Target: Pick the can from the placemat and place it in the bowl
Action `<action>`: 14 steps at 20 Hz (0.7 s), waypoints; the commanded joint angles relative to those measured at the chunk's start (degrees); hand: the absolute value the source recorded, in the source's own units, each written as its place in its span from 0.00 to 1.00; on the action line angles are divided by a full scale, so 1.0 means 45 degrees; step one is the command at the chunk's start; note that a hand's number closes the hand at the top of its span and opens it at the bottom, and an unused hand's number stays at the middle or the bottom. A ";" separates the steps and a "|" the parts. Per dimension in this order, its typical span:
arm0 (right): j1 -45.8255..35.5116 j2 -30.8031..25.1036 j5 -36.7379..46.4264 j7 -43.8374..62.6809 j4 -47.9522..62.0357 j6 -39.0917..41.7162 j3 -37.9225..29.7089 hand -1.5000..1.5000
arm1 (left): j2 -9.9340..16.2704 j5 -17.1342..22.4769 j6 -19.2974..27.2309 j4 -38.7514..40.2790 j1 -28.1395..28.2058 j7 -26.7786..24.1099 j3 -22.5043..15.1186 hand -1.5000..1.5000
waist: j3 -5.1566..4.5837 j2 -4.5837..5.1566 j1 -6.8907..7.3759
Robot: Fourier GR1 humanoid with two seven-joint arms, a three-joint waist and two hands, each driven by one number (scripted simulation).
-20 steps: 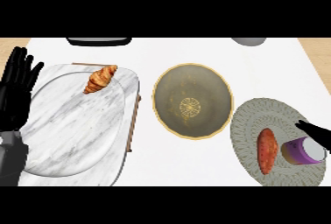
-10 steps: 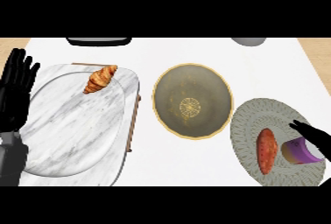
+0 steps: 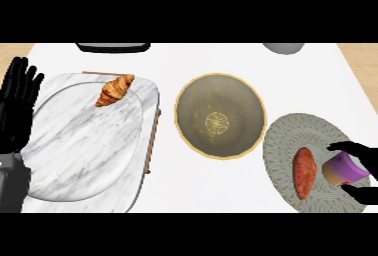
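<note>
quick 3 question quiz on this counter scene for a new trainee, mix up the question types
1. True or false: the can already sits in the bowl.
2. Multiple choice: what lies on the marble tray? A) a sweet potato B) a croissant C) a can
3. Fill in: the right hand is curled round the ____.

Key
1. False: the can is over the round placemat, with the right hand around it; the bowl holds nothing.
2. B: the croissant lies near the tray's far end. The sweet potato is on the placemat.
3. can. The left hand rests open at the view's left edge.
</note>
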 commanded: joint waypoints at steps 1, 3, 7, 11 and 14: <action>-0.0422 0.0345 0.0341 -0.0673 0.0870 -0.0691 -0.0048 1.00 | -0.0791 -0.0774 0.0501 0.0291 -0.0004 -0.0551 -0.0615 0.50 | 0.0143 0.0097 -0.0024; -0.0514 -0.0094 0.0436 -0.1520 0.1474 -0.0803 -0.0412 1.00 | -0.0104 -0.0155 0.0026 0.0245 -0.0407 0.0346 0.0058 0.50 | 0.0144 0.0095 -0.0017; -0.0736 0.0569 0.0991 -0.1224 0.1172 -0.1247 -0.0151 1.00 | -0.0359 -0.0240 -0.0253 -0.0141 0.0325 -0.0404 0.0068 0.50 | 0.0141 0.0088 -0.0001; -0.4236 -0.1295 0.1187 -0.2906 0.2830 0.0192 0.0530 1.00 | -0.0618 -0.0254 -0.0512 -0.0001 -0.0560 -0.0256 -0.0733 0.50 | 0.0196 0.0474 0.1414; -0.5129 -0.2146 0.1590 -0.4237 0.2840 0.0431 0.1146 1.00 | -0.0755 -0.0075 -0.0752 -0.0067 -0.1129 -0.0222 -0.1001 0.50 | 0.0229 0.0968 0.2541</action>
